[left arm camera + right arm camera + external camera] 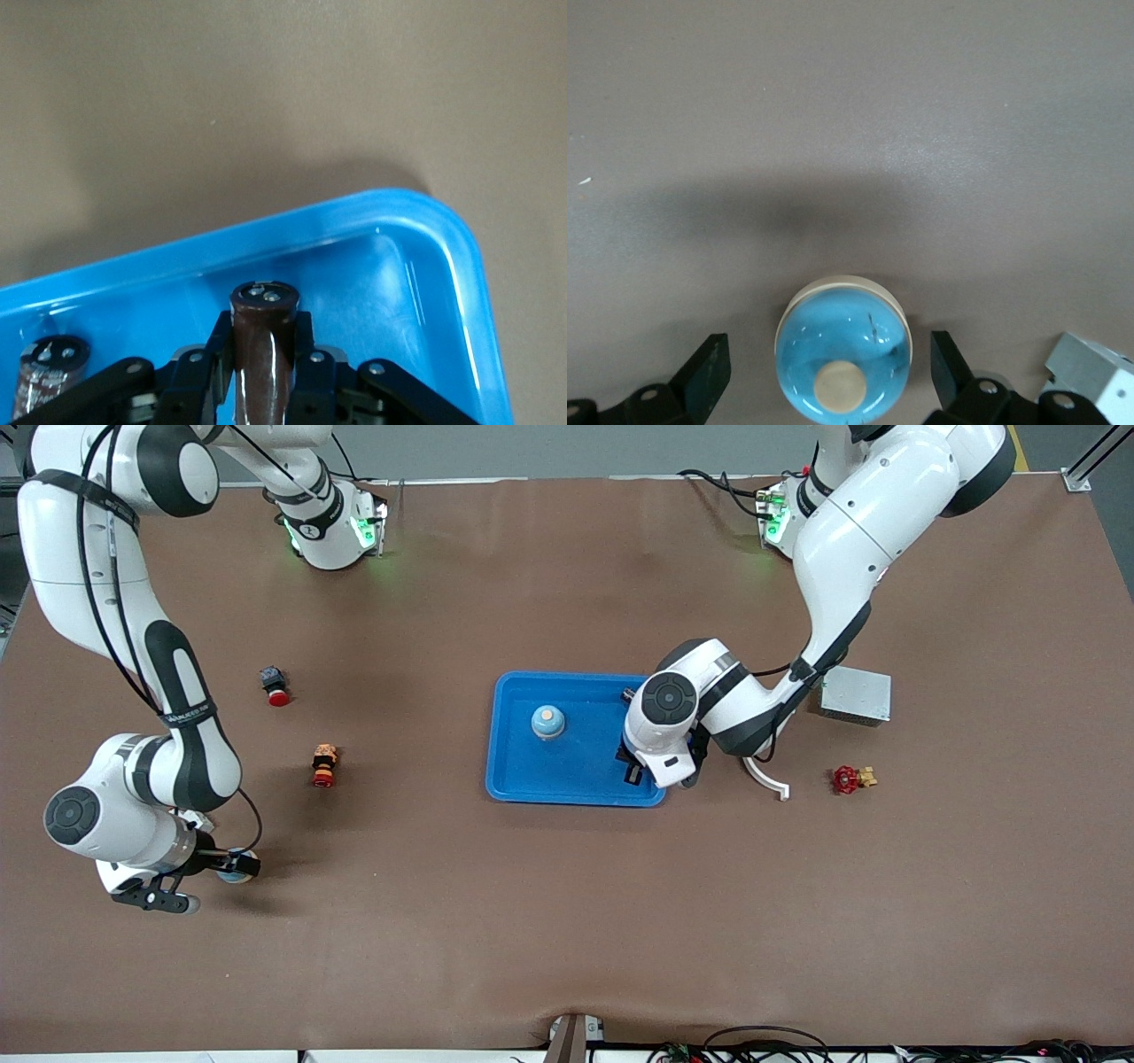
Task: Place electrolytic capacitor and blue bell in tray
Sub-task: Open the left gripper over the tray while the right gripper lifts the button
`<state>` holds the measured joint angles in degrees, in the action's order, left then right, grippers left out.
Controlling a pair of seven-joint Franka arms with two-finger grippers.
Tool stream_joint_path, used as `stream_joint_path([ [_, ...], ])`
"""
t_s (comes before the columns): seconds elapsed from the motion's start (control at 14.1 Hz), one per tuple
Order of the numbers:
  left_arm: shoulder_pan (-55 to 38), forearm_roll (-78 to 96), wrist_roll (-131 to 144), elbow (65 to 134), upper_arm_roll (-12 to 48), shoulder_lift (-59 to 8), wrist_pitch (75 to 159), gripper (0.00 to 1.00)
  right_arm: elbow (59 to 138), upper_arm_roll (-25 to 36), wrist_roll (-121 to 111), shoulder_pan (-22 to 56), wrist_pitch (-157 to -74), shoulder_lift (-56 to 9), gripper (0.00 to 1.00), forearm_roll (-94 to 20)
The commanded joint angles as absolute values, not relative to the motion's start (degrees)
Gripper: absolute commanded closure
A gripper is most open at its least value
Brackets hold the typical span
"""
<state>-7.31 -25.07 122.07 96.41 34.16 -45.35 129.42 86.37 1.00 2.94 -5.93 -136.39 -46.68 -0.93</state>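
gripping a capacitor (263, 354) over the tray (514, 779), left gripper (263, 372); right gripper (831, 376) spread around a blue bell (842, 351).

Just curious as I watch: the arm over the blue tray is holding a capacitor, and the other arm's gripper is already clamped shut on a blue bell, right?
Not quite. The right gripper is open, its fingers standing clear on either side of the blue bell, as the right wrist view shows. The rest is correct.
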Motion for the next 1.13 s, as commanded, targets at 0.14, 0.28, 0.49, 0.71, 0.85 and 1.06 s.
stream_joint_path([
  [0.14, -11.94, -25.05, 124.98, 95.45, 29.98, -46.23, 130.96, 1.00, 84.73, 0.97, 3.60, -5.71, -136.58, -47.90, 0.00, -0.79],
  [0.28, -12.48, -24.96, 124.98, 95.45, 29.44, -46.32, 130.96, 1.00, 84.73, 0.97, 3.25, -5.80, -136.58, -47.90, 0.00, -0.35],
  [0.49, -12.57, -25.22, 124.98, 95.45, 29.44, -46.23, 130.96, 1.00, 84.81, 0.97, 2.99, -5.80, -136.58, -47.90, 0.00, -0.18],
  [0.71, -11.78, -25.31, 124.72, 95.45, 29.44, -45.97, 130.96, 0.63, 84.90, 0.97, 2.90, -6.24, -136.67, -47.90, 0.00, -0.35],
  [0.85, -11.78, -25.31, 124.46, 95.36, 29.44, -45.70, 130.96, 0.09, 85.17, 0.97, 2.81, -6.15, -137.02, -47.81, 0.26, -0.35],
  [1.06, -11.95, -25.31, 124.54, 94.93, 29.53, -45.44, 130.96, 0.00, 85.25, 0.88, 3.77, -5.80, -137.29, -47.81, 1.00, -1.14],
])
